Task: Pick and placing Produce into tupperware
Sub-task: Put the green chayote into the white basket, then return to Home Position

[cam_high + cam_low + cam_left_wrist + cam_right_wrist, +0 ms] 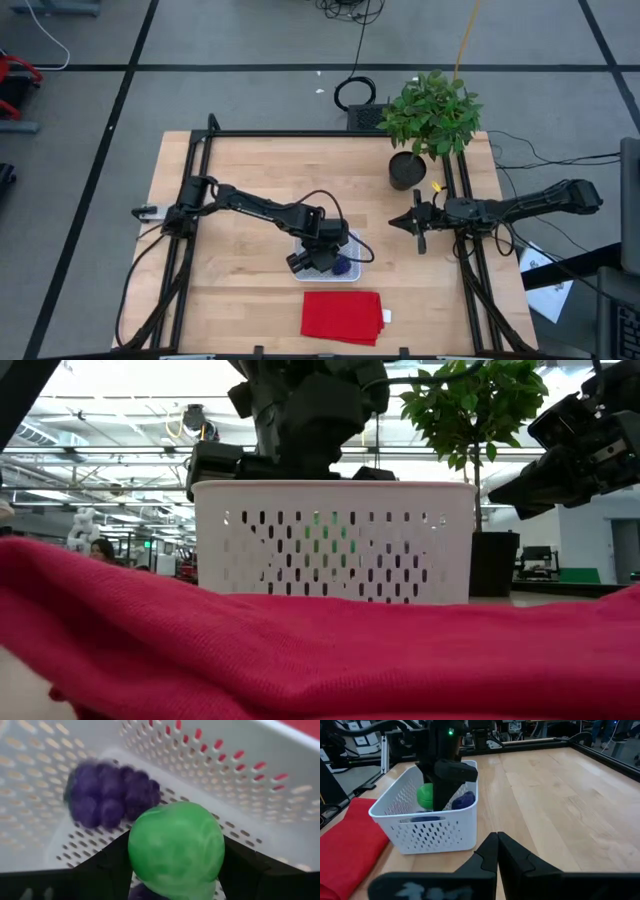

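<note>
The left pincer (175, 870), lowered inside the white tupperware (445, 827) over a purple grape cluster (112, 792), grips the green ball (175, 847) and next needs only to release it, while the right pincer (497, 852) waits closed over the table (560, 795).

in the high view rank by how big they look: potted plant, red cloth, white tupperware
1. Potted plant, widest spread, though its foliage stands nearer the overhead camera, so that lead is unsure.
2. Red cloth, close behind.
3. White tupperware, smallest and partly covered by the left pincer.
</note>
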Tool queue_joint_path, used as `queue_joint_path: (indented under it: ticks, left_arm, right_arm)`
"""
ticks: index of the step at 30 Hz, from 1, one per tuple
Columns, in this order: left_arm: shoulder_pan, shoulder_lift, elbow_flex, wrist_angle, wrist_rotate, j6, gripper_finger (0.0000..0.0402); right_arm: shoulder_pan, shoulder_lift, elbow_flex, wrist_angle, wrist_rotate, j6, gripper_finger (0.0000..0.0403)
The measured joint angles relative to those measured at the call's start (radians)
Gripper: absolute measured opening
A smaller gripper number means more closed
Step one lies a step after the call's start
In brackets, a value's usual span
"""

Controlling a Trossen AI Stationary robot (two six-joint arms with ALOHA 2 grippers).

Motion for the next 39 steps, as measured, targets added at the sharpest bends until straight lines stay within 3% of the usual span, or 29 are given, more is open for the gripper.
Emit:
queue_joint_path:
  ticks: [19, 24, 30, 35, 39]
  left_arm:
    - [-0.016, -0.006, 0.000, 0.007, -0.067, -0.023, 0.0288]
    - [-0.029, -0.069, 0.001, 0.013, -0.177, -0.023, 0.0280]
    - [-0.039, -0.195, 0.003, 0.012, -0.199, -0.087, 0.0273]
    - [-0.044, -0.308, 0.003, -0.034, -0.188, -0.234, 0.0239]
    - [-0.064, -0.397, -0.018, -0.098, -0.204, -0.297, 0.0165]
  right_arm:
    - [0.000, 0.010, 0.000, 0.007, 0.000, 0.008, 0.0000]
    - [0.000, 0.010, 0.000, 0.007, 0.000, 0.008, 0.0000]
    - [0.000, 0.010, 0.000, 0.009, 0.000, 0.015, 0.0000]
    - [0.000, 0.010, 0.000, 0.015, 0.000, 0.015, 0.0000]
    - [0.000, 0.010, 0.000, 0.015, -0.002, 0.015, 0.0000]
